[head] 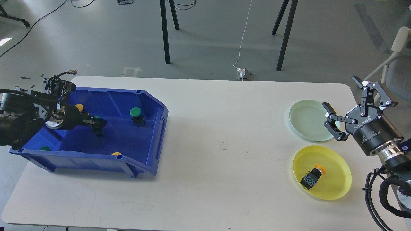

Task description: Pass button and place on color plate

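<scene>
My left gripper [97, 123] is inside the blue bin [151, 141] at the table's left. It looks shut on a small button with a black body and a sliver of green cap [96, 117]. Loose in the bin are a green button [135, 112], a yellow button [78, 107], another green one [45, 148] and another yellow one [116, 154]. My right gripper [343, 96] is open and empty, held above the right edge of the pale green plate [305, 120]. The yellow plate [337, 186] holds a yellow-capped button [313, 176].
The white table [224, 144] carries the bin at the left and the two plates at the right. A chair [396, 64] stands off the table's right end. Black stand legs [165, 32] are on the floor behind.
</scene>
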You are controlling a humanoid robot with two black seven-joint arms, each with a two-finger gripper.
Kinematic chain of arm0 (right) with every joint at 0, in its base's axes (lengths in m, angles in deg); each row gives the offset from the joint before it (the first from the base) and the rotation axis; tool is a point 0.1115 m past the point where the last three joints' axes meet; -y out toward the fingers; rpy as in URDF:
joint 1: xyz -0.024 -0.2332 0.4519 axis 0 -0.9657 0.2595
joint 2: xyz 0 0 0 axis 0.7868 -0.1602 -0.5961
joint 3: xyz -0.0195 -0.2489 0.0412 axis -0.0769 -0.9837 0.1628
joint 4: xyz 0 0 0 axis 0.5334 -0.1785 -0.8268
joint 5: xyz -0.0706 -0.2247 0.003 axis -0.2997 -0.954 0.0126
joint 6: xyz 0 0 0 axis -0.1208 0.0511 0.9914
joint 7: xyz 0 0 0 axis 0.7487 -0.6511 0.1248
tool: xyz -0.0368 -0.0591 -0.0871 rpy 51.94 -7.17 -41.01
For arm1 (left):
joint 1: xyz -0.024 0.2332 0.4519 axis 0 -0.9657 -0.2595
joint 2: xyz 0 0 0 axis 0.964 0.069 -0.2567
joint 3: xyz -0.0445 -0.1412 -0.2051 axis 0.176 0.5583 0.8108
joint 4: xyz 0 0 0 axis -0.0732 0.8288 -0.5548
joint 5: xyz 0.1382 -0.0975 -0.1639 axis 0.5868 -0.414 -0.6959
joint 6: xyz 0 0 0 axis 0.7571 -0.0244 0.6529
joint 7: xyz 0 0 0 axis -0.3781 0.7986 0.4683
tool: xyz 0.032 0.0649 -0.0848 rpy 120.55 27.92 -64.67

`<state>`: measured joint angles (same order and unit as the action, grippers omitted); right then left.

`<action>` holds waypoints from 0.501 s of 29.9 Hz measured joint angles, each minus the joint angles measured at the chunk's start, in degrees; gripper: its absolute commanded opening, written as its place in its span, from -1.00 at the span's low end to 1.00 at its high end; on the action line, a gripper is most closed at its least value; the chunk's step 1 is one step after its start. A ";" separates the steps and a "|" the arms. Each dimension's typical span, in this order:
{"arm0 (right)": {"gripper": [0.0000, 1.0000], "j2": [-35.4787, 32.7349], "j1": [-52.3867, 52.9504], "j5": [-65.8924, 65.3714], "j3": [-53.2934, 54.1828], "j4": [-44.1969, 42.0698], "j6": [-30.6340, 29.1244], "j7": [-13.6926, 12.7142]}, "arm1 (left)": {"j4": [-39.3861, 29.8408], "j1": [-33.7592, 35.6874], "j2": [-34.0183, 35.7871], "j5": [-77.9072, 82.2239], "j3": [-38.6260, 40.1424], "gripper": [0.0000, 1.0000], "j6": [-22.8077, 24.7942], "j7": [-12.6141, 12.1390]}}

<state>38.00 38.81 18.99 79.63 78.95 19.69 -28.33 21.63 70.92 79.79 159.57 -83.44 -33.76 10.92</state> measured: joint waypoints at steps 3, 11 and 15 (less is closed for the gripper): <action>0.96 0.00 -0.14 0.00 0.09 0.00 0.00 0.00 | 0.79 -0.03 -0.35 0.19 -0.07 -0.22 -0.38 -0.01; 0.96 0.00 -0.17 0.00 0.13 0.00 0.00 0.00 | 2.11 -0.12 -0.55 0.58 -0.24 -0.69 -1.20 -0.01; 0.96 0.00 -0.17 0.00 0.09 0.00 0.00 0.00 | 2.15 -0.13 -0.55 0.66 -0.29 -0.71 -1.22 -0.01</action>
<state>38.00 38.64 18.98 79.72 78.95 19.69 -28.33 23.78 70.79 79.24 160.22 -83.73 -34.99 10.91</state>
